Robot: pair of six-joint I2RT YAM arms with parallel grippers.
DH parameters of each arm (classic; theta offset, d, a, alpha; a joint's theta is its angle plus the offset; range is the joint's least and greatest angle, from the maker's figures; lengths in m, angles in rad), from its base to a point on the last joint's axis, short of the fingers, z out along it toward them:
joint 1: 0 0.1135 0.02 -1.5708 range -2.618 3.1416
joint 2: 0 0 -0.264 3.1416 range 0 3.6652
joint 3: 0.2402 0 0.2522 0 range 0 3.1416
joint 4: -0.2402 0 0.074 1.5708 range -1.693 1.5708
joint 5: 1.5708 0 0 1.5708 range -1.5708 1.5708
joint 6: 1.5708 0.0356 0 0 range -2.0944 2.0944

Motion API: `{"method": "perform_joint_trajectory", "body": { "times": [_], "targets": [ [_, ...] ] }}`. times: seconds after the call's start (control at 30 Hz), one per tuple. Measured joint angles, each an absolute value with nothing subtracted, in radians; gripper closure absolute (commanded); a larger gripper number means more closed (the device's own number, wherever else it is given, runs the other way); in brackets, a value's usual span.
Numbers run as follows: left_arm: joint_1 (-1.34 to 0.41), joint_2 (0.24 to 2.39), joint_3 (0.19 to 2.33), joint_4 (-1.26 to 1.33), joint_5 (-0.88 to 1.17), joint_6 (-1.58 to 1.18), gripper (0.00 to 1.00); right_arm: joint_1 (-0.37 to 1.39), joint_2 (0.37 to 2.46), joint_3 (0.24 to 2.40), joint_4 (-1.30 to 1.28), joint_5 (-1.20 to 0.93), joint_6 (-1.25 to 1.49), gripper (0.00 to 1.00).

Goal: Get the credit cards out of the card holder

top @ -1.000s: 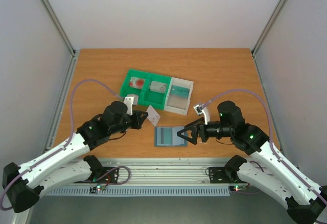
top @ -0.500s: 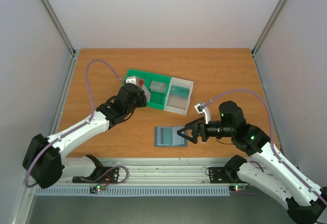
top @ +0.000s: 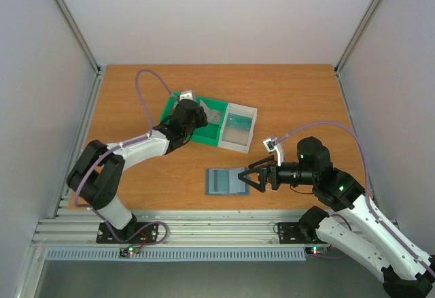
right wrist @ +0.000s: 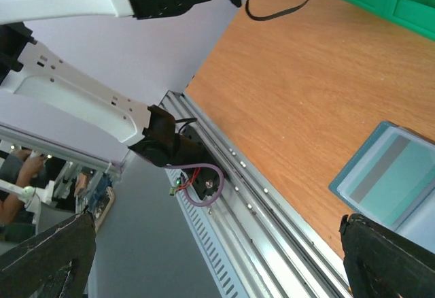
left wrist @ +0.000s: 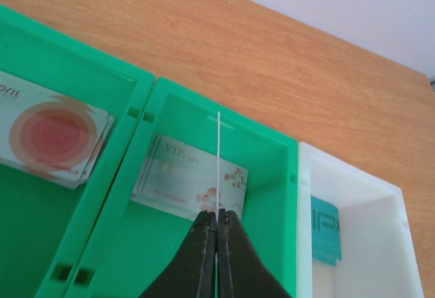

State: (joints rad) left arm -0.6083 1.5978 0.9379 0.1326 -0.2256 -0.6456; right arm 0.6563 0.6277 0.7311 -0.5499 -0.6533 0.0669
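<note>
The card holder (top: 224, 181) lies open on the table, its grey-blue inside up; the right wrist view shows it too (right wrist: 397, 175). My right gripper (top: 247, 179) stands open at its right end, nothing between the fingers (right wrist: 47, 260). My left gripper (left wrist: 217, 214) is shut on a thin white credit card (left wrist: 218, 162), seen edge-on, over the middle green compartment of the bin. In the top view that gripper (top: 198, 117) is over the bin. Other credit cards lie in the bin: one with a red circle (left wrist: 58, 135), a pale VIP one (left wrist: 183, 175) and a teal one (left wrist: 325, 230).
The green-and-white bin (top: 239, 147) sits behind the card holder, slanting toward the back left, with two green compartments and a white one (left wrist: 360, 196). The metal rail (right wrist: 272, 196) runs along the table's near edge.
My left arm has swung from beside the card holder back to the bin, carrying the card over the middle compartment. The right gripper has barely moved.
</note>
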Motion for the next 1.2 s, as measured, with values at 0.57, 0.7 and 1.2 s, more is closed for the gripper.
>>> {"method": "perform_joint_trajectory", "body": {
  "times": [0.57, 0.7, 1.2],
  "targets": [
    [-0.590, 1.819, 1.040, 0.247, -0.223, -0.642, 1.00, 0.656, 0.626, 0.731, -0.565, -0.627, 0.067, 0.01],
    [-0.588, 1.850, 1.053, 0.257, -0.216, -0.638, 0.99, 0.656, 0.626, 0.731, -0.571, -0.617, 0.067, 0.02],
    [-0.585, 1.899, 1.087, 0.266, -0.202, -0.636, 0.96, 0.656, 0.645, 0.730, -0.576, -0.617, 0.070, 0.02]
  ]
}}
